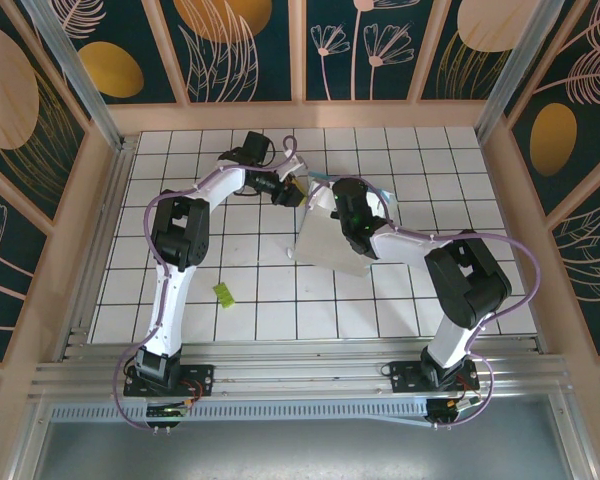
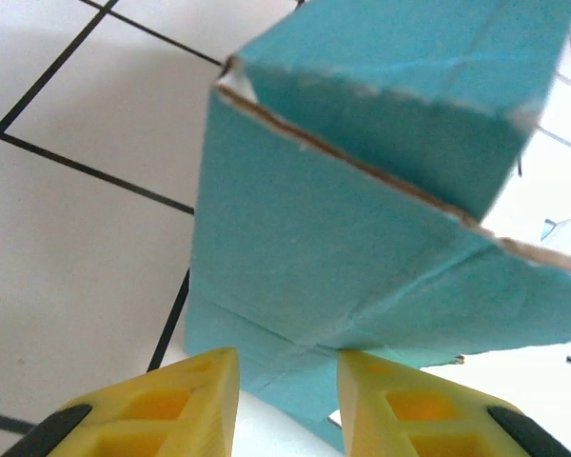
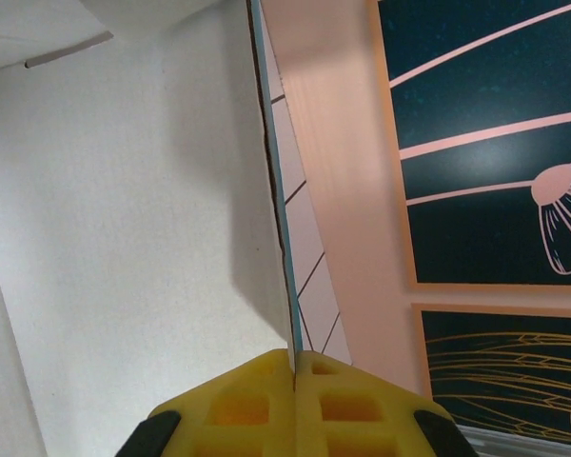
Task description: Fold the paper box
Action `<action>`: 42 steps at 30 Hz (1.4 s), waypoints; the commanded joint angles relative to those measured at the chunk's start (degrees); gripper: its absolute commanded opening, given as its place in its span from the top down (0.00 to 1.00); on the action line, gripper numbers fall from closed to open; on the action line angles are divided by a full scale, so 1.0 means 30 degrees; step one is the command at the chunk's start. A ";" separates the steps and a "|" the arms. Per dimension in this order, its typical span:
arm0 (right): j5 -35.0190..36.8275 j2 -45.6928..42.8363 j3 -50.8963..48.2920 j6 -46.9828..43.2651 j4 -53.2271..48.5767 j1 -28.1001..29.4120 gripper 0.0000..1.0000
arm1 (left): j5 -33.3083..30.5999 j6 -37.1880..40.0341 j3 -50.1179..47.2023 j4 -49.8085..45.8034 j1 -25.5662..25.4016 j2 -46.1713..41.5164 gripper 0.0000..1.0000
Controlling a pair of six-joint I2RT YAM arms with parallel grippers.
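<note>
The paper box (image 1: 320,240) stands partly opened on the tiled floor mid-table, its pale inside facing up. My right gripper (image 1: 350,208) reaches in from the right and is shut on the box's thin wall. In the right wrist view the yellow fingers (image 3: 257,390) pinch that wall's edge, with the white inside (image 3: 124,238) to the left. My left gripper (image 1: 292,193) sits at the box's upper left corner. Its yellow fingertips (image 2: 219,381) stand apart just short of the teal outside (image 2: 362,238), with a low flap beyond the gap and nothing pinched.
A tiny yellow-green scrap (image 1: 222,292) lies on the tiles near the left arm. Wooden walls (image 1: 300,112) with dark panels close in the back and both sides. An aluminium rail (image 1: 300,375) runs along the near edge.
</note>
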 commanded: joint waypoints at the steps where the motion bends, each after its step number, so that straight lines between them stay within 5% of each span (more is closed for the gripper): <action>1: -0.1118 0.0148 0.0483 0.0550 -0.0217 0.0107 0.97 | -0.0809 0.2746 0.0147 -0.2123 -0.0226 -0.0453 0.67; 10: -0.1197 0.0086 0.0335 0.0520 -0.0188 0.0040 0.97 | 0.0655 0.1958 -0.4502 0.1756 0.0706 -0.3697 0.66; 17: -0.1227 0.0083 0.0430 0.0518 -0.0265 0.0033 0.97 | 0.0404 0.3077 -0.4316 0.0174 0.0694 -0.3750 0.63; 21: -0.1282 0.0123 0.0489 0.0623 -0.0249 0.0025 0.97 | -0.1986 -0.1099 -0.5469 0.4588 0.0721 -0.3964 0.60; 24: -0.1229 0.0214 0.0503 0.0681 -0.0203 0.0044 0.97 | -0.1630 -0.3750 -0.5910 0.6877 0.0668 -0.3951 0.62; 28: -0.1184 0.0243 0.0533 0.0689 -0.0159 0.0073 0.97 | -0.3602 -0.7025 -0.7190 0.9655 0.0385 -0.4310 0.77; 30: -0.1118 0.0215 0.0569 0.0753 -0.0137 0.0065 0.97 | -0.4998 -0.8131 -0.7526 1.0043 0.0196 -0.4476 0.85; 36: -0.1213 0.0104 0.0592 0.1022 -0.0130 0.0102 0.97 | -0.8914 -1.0647 -0.9006 1.0427 -0.0566 -0.5325 0.88; 42: -0.1140 0.0257 0.0592 0.1343 -0.0015 0.0174 0.97 | -1.1135 -1.5787 -1.0610 1.2790 -0.1057 -0.5859 0.99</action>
